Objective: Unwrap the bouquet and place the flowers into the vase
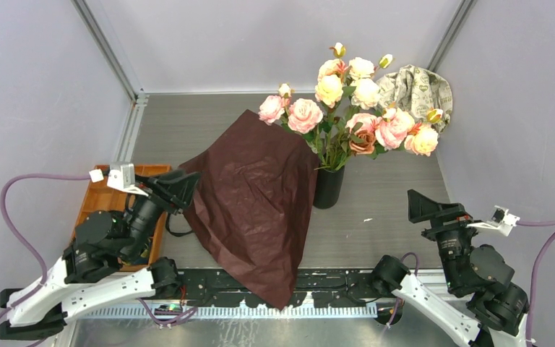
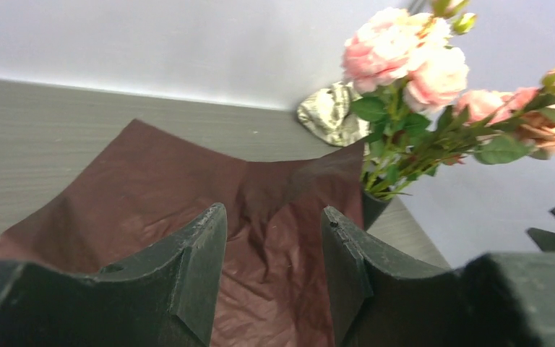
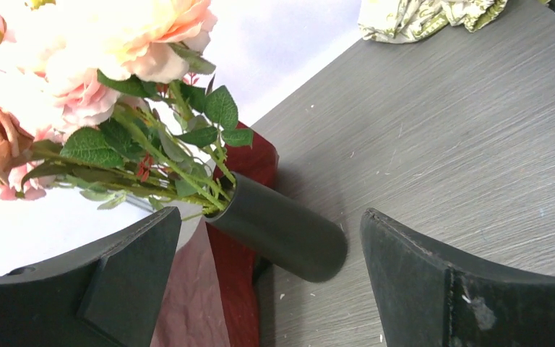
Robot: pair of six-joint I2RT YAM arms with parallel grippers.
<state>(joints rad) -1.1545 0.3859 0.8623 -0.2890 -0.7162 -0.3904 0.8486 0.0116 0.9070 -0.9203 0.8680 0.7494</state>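
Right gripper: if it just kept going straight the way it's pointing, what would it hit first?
Most likely the vase: it sits centred between the open jaws of the right gripper in the wrist view, with only bare table before it. Depth is unclear, so it could merely graze it.

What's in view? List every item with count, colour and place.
flowers: one bunch, pink, peach, cream, in the vase
vase: one, black, upright, mid-table
wrapping paper: one sheet, dark red, left of vase
cloth: one, beige patterned, far right corner
tray: one, orange, near left
left tool: one, black, open, at the paper's left edge
right tool: one, black, open, right of vase
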